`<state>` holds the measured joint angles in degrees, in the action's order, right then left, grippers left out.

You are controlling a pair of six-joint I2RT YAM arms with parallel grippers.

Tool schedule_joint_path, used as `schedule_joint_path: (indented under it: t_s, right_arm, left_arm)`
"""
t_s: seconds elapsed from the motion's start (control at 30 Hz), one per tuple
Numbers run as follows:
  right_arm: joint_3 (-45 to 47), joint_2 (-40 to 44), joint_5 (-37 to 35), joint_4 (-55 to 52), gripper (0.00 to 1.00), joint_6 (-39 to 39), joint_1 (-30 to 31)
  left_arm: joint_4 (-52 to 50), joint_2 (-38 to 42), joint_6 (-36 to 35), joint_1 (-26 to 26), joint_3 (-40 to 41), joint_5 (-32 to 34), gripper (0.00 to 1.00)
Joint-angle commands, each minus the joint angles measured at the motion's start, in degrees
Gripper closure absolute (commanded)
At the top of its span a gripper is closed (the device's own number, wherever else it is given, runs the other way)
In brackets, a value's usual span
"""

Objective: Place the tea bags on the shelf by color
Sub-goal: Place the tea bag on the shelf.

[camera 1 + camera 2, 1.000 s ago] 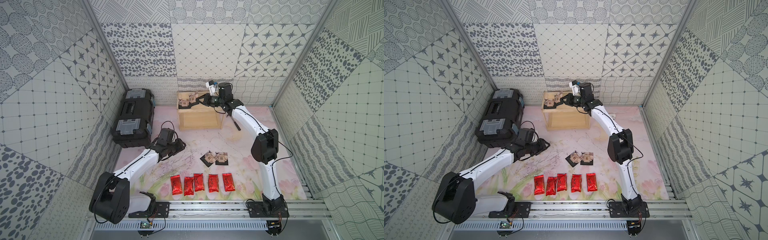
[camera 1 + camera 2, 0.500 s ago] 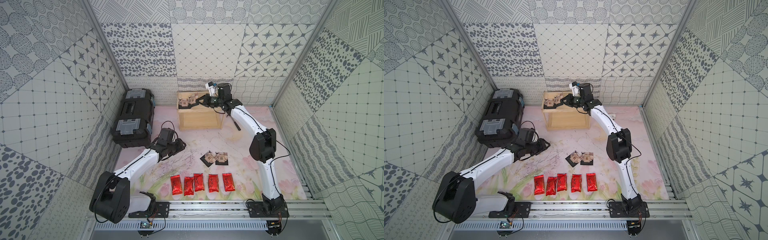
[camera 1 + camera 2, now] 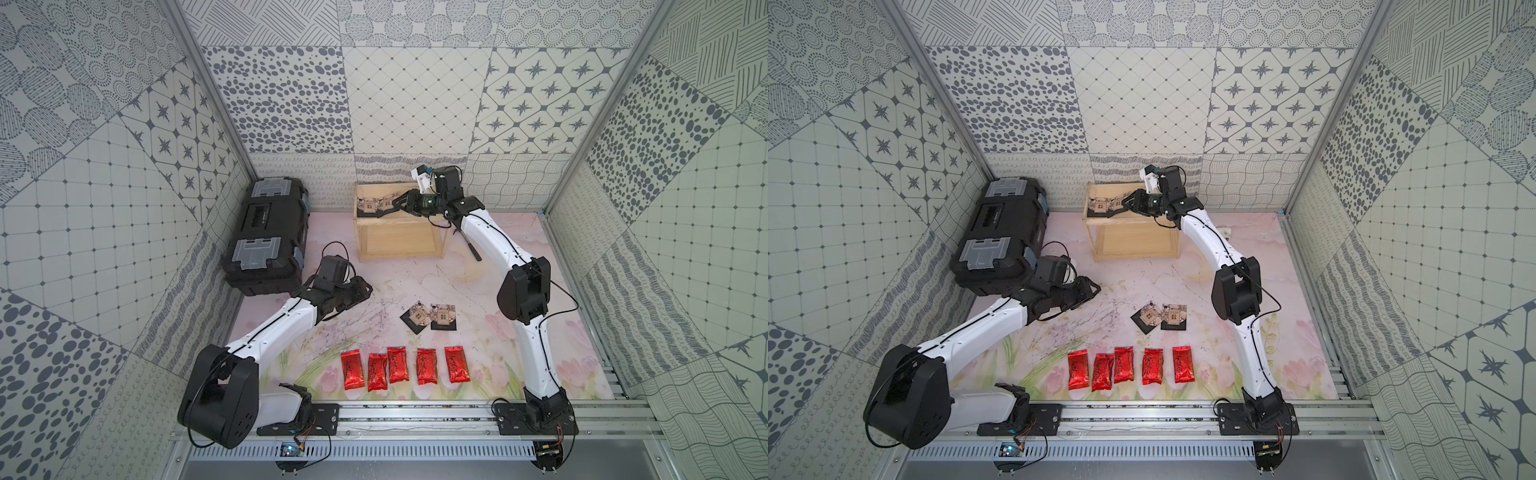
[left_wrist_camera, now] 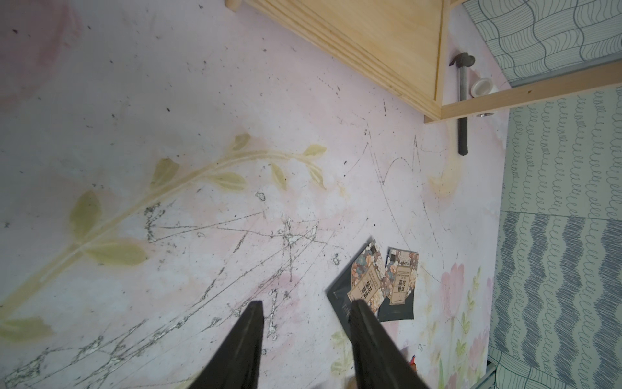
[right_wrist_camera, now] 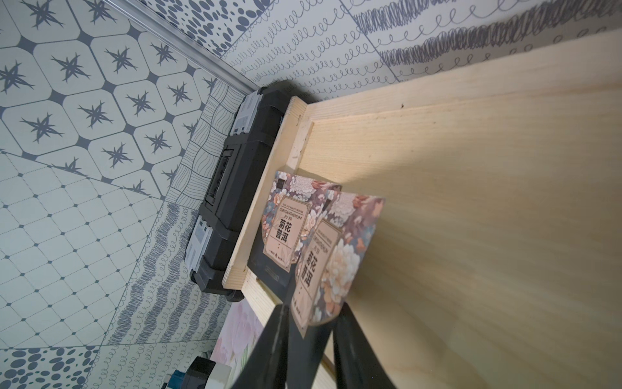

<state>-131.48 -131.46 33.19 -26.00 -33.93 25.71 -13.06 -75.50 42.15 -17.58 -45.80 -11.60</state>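
Standing slightly parted, the right gripper (image 5: 314,304) has its jaws flanking a tilted black packet (image 5: 333,256) on the shelf (image 5: 471,202), at the top board's left end, beside another black packet (image 5: 279,232); no pinch shows, so I judge it delivered; two black packets (image 3: 444,313) lie mid-worktop (image 3: 415,282); five red packets (image 3: 398,365) line its front edge, all unplaced; the left gripper (image 4: 304,313) hovers open-jawed and empty.
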Motion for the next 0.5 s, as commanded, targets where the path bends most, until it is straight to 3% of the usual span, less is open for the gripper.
schedule_joint_path:
  t_s: [0.0, 0.47]
  right_arm:
    - [-2.8, -1.7, -1.3, -1.1, 0.70, 2.0, -0.2]
    - [-8.6, -3.5, -4.9, -8.2, 0.51, 5.2, -0.2]
  left_arm:
    - [2.0, 0.5, -1.4, -0.5, -0.5, 0.0, 0.53]
    - [2.3, 2.1, -1.4, -0.4, 0.6, 0.5, 0.53]
